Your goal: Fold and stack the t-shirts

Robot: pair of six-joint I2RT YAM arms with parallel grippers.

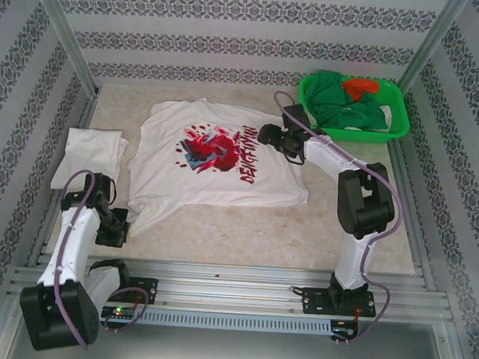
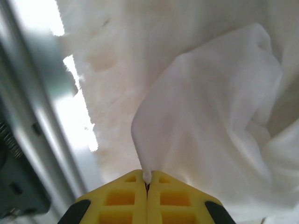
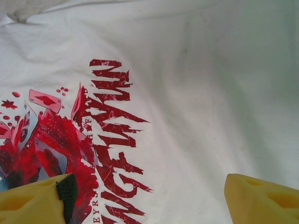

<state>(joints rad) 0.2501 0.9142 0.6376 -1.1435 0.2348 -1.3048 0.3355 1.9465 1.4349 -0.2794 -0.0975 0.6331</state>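
A white t-shirt [image 1: 216, 157] with a red splash graphic and lettering lies spread flat in the middle of the table. My left gripper [image 1: 121, 220] sits at its near-left corner. In the left wrist view its yellow fingers [image 2: 126, 200] are shut on a pinch of the white t-shirt fabric [image 2: 210, 130], which rises in a fold. My right gripper [image 1: 265, 134] hovers over the shirt's right side beside the lettering [image 3: 112, 135]. Its jaws stand wide open [image 3: 147, 186] with nothing between them. A second white t-shirt [image 1: 89, 157] lies folded at the left.
A green basket [image 1: 402, 109] holding green and orange cloth stands at the back right, just behind the right arm. Patterned walls and metal posts close in the table. Bare tabletop [image 1: 244, 229] lies in front of the spread shirt, before the metal rail at the near edge.
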